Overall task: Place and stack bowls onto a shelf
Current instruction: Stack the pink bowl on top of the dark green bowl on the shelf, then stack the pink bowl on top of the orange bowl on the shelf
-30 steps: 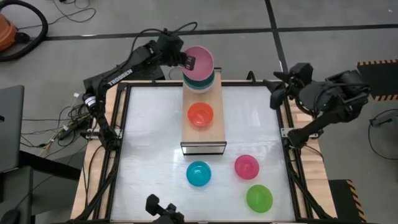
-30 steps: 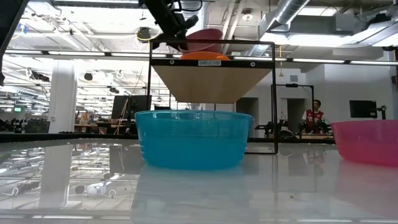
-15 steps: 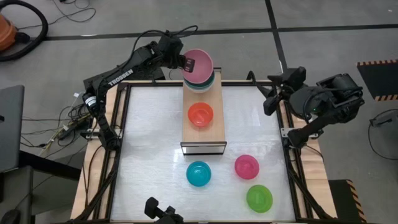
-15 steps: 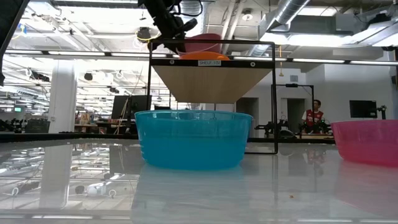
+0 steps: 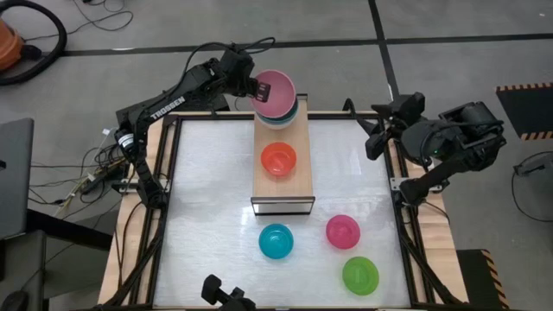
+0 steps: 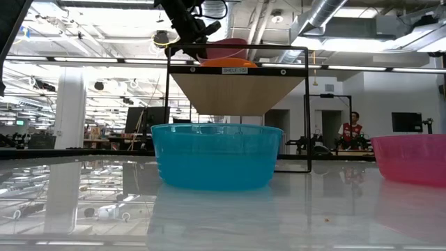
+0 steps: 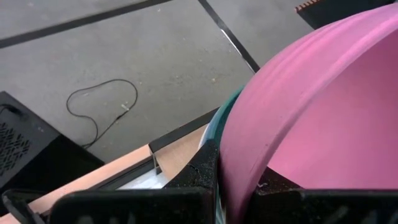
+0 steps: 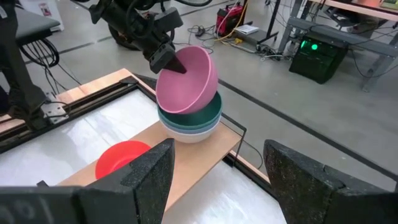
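The shelf [image 5: 282,188] stands raised over the middle of the table. A stack of bowls sits at its far end, teal [image 8: 202,115] over paler ones [image 8: 189,134], and a red bowl [image 5: 278,159] rests behind its front edge. My left gripper [image 5: 258,86] is over the stack's left side, shut on a light pink bowl [image 5: 276,93]. My right gripper [image 5: 377,135] hangs open at the table's right edge, touching nothing. The cyan [image 5: 276,241], magenta [image 5: 342,231] and green [image 5: 360,275] bowls stand on the table in front of the shelf. My left gripper pinches the pink bowl's rim [image 7: 239,177] on its left side, with one finger [image 7: 199,177] outside the wall and the other inside. The fingers reach in from the table's far left, slanting down. The bowl is tilted, its mouth toward the right, its underside [image 8: 186,102] in the teal bowl.
The shelf's dark frame [image 6: 237,70] stands high above the tabletop in the low view. There is bare white table [image 5: 212,190] on both sides of the shelf. A wooden rim and dark rails [image 5: 164,199] border the table. A person stands far off in the room [image 6: 354,129].
My left gripper has come down a little, lowering the tilted pink bowl onto the stack. My right arm has barely moved, its open gripper staying at the table's right edge. The other bowls have stayed put.
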You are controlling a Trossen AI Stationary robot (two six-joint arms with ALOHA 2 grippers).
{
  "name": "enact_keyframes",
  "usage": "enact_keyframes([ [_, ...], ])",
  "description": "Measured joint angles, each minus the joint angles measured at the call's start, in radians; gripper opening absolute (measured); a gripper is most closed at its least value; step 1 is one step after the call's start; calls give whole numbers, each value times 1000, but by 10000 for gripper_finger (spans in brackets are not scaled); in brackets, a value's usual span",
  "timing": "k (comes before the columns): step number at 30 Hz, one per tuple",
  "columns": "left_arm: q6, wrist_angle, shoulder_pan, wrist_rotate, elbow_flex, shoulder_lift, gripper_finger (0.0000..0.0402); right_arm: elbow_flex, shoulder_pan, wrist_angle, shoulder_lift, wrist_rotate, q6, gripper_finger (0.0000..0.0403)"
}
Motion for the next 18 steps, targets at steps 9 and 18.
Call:
enact_keyframes([
  [9, 74, 11, -14, 22, 0, 0, 17, 0, 0, 0, 0, 0, 1, 272],
  [18, 112, 49, -33, -7, -1, 0, 100, 0, 0, 0, 0, -1, 0, 272],
])
